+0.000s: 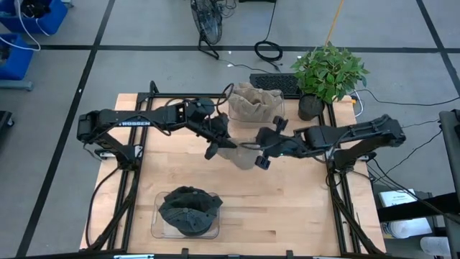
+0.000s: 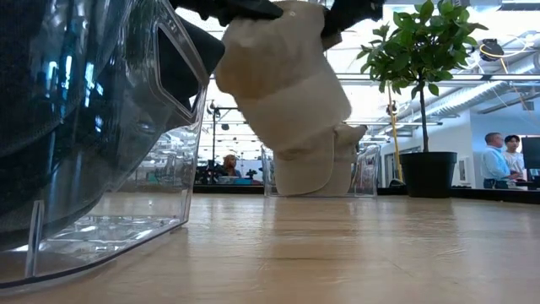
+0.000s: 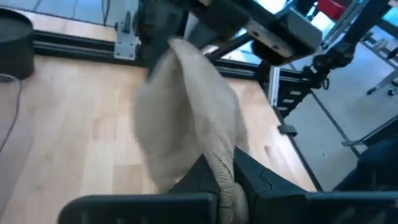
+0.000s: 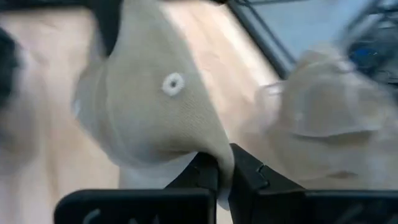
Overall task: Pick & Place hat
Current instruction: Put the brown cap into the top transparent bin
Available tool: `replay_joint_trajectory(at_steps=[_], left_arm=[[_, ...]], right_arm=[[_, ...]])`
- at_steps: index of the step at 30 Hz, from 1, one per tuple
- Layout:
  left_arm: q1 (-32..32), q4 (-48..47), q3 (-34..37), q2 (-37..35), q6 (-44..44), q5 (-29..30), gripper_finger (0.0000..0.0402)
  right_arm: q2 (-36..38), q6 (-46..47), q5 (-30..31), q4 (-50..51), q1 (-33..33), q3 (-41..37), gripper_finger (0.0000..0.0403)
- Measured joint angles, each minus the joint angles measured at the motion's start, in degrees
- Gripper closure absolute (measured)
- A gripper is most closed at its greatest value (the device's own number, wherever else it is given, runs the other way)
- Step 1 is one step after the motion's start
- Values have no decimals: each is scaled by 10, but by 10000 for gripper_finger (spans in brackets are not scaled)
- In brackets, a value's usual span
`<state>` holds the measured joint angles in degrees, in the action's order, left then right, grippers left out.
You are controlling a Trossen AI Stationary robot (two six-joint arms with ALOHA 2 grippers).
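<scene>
I see the wooden bench (image 1: pixel 287 201) carrying two clear bins (image 1: pixel 162 229), one with dark hats (image 1: pixel 188 211), one with beige (image 1: pixel 253 103).

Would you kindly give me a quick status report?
Both tools, left and right, shut on beige hat. Hat off table. Nothing in the way.

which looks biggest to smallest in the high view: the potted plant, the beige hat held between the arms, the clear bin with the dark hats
1. Potted plant.
2. Clear bin.
3. Beige hat, clearly smallest, partly hidden by the left pincer and right pincer shut on it.
</scene>
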<state>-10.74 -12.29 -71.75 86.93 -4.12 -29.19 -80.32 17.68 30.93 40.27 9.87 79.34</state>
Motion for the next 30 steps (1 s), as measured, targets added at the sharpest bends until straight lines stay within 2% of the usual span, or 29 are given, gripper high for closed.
replay_joint_trajectory(at_steps=[3, 6, 13, 17, 23, 26, 30], left_arm=[[0, -15, 1, -7, -4, 8, 382], [0, -16, 1, -9, -3, 10, 384], [-2, -47, 1, -8, -26, 13, 382], [-2, -53, 1, -8, -29, 27, 390], [-2, -56, 1, -8, -50, 46, 381], [-2, -57, 1, -8, -50, 49, 389], [-2, -60, 1, -8, -54, 48, 388]], right_arm=[[34, 11, -47, -115, -2, -77, 379], [62, 13, -84, -186, -14, -137, 356], [143, 31, -178, -154, -74, -179, 279], [164, -11, -205, -177, -102, -179, 227], [126, -114, -206, -297, -115, -175, 168], [76, -174, -223, -298, -115, -141, 158], [9, -256, -257, -245, -116, -61, 156]])
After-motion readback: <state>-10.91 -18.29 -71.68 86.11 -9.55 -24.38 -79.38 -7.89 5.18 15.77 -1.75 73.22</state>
